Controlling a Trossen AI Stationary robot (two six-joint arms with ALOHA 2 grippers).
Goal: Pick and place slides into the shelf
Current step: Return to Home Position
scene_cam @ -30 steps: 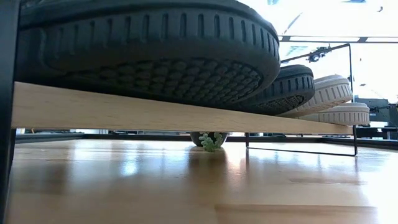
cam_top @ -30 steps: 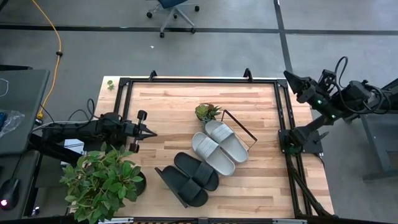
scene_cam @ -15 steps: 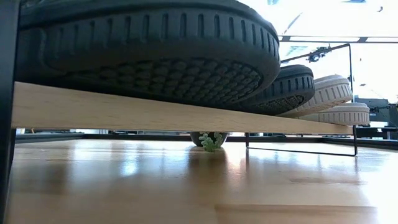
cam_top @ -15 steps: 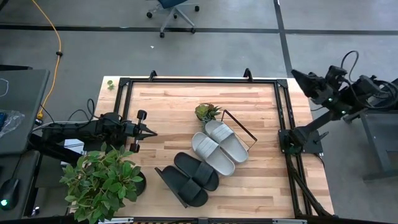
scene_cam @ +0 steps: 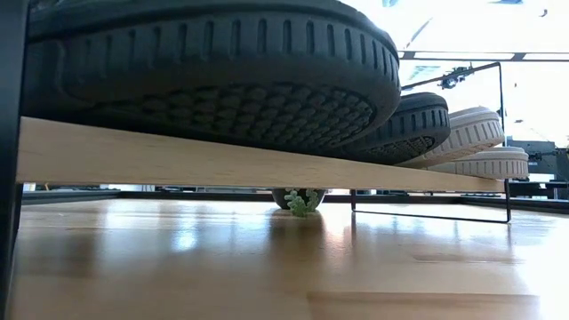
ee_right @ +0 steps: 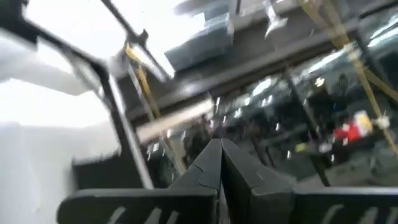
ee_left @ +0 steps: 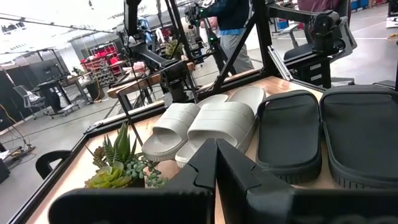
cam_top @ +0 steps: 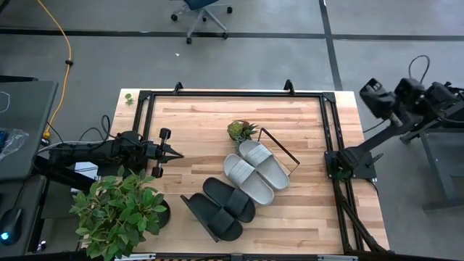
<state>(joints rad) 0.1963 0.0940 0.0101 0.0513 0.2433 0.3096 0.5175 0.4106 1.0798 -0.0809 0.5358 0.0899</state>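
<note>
Left gripper (cam_top: 174, 154) is hovering low over the table's (cam_top: 203, 116) near-left part, fingers pressed together and holding nothing; its wrist view is showing the same closed, empty tips (ee_left: 216, 146). Right gripper (cam_top: 368, 90) is sitting raised off the table's right edge, fingers likewise closed and empty (ee_right: 219, 146), and pointing up at ceiling structure rather than at any work.

All four slides are lying in a row on the shelf (scene_cam: 222, 164), directly ahead of the left gripper and well apart from the right one; the two grey (cam_top: 257, 170) are sitting at the row's far end, the two black (cam_top: 222, 209) at its near end, each touching its neighbour. The low view is showing their soles bearing on the plank.

Judgement: placing is looking complete, and the step in hand is reading as the arms parking. The next move is calling only for the right arm to fold down to rest, clearing the table's black rail; nothing is remaining to be grasped.

A succulent (cam_top: 241, 130) is standing just beside the grey slides; a potted plant (cam_top: 119, 210) is crowding the corner beside the left arm. Beyond the table, grey floor is carrying a chair (cam_top: 203, 11) and a yellow cable (cam_top: 64, 40); a person (ee_left: 233, 25) is standing in the workshop behind.
</note>
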